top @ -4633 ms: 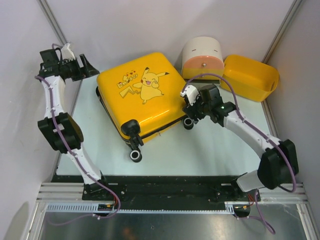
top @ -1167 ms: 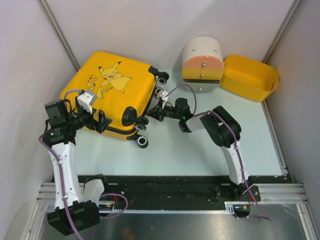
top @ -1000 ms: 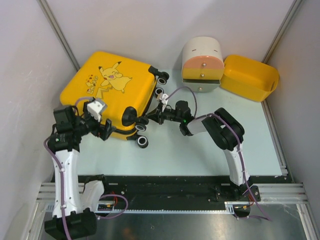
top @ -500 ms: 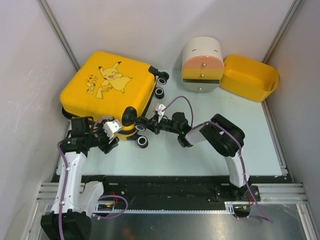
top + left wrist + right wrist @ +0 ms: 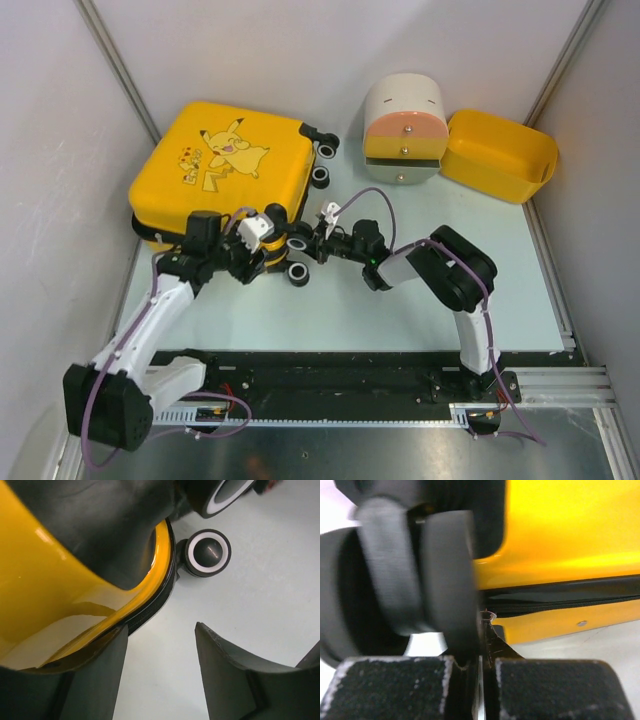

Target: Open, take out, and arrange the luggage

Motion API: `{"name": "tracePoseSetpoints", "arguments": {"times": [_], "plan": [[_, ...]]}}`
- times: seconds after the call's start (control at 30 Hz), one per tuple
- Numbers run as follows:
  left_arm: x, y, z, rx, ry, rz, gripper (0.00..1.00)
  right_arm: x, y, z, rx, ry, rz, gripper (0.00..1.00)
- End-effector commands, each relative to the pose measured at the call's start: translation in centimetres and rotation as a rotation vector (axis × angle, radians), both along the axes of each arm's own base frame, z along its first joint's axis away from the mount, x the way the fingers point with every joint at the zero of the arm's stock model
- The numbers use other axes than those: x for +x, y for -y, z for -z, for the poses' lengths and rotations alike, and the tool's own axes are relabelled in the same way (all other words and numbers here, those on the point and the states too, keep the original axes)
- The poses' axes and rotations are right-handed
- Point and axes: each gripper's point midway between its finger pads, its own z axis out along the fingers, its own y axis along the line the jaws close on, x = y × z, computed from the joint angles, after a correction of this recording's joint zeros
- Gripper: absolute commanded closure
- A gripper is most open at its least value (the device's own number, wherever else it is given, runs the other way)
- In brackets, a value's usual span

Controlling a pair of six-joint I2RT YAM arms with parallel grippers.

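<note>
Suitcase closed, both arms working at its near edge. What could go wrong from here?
1. The right gripper has its jaws shut on what looks like the zipper pull, a thin tab pinched only at its end. It could slip out once the arm pulls along the zipper.
2. The left gripper is open beside the corner of the luggage and grips nothing. With nothing pinning it, the case may slide or turn with the pull instead of unzipping.
</note>
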Motion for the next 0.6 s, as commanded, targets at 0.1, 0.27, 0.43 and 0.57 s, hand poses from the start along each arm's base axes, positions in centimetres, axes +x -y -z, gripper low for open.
{"name": "tracePoseSetpoints", "arguments": {"times": [0.1,0.27,0.43,0.57], "plan": [[10.9,3.7,-6.3,-0.22,0.175,-0.216,0.39,-3.8,-0.6,-3.1,0.06,0.036,-0.048,1.0],[11.4,6.8,-6.1,-0.255,0.129,-0.173,0.38,-3.5,-0.8,-3.4,0.067,0.045,0.174,1.0],[9.1,5.8,-8.2,-0.258,0.147,-0.159,0.22,-2.5,-2.4,-5.0,0.101,0.046,0.297,1.0],[6.9,0.9,-11.1,-0.3,0.173,-0.269,0.18,-2.2,-3.1,-4.5,0.072,0.041,0.301,1.0]]}}
